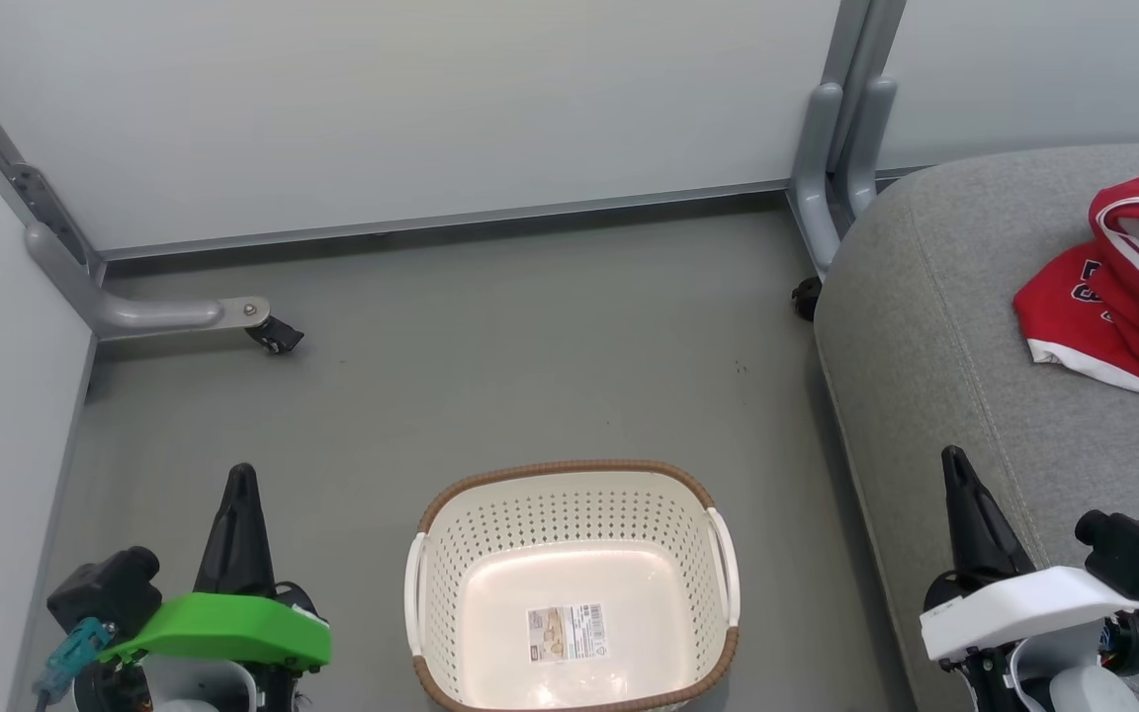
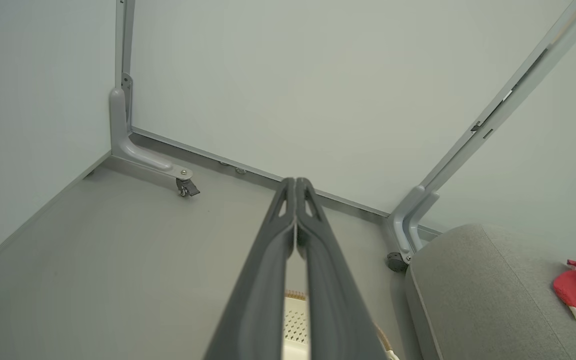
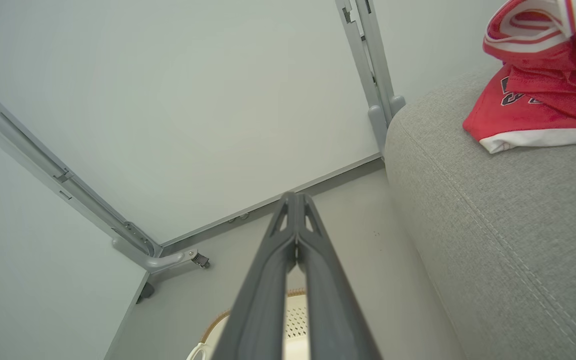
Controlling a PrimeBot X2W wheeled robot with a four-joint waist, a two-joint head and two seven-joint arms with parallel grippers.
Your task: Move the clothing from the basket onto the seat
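Red clothing (image 1: pixel 1118 321) on the grey seat (image 1: pixel 925 336), basket (image 1: pixel 569 467) on the floor (image 1: pixel 530 346) alongside.

Red clothing (image 1: pixel 1118 316) with white trim, cream perforated basket (image 1: pixel 569 506) brown-rimmed, grey woven seat (image 1: pixel 925 346)

Basket (image 1: pixel 569 514) sits on floor (image 1: pixel 530 326), front centre, sticker (image 1: pixel 567 633) on its bottom. Seat (image 1: pixel 925 346) stands right of basket, apart from it. Clothing (image 1: pixel 1113 307) piled on seat, well in from its left edge. Left gripper (image 1: pixel 241 480) left of basket; right gripper (image 1: pixel 955 465) over seat's left edge.
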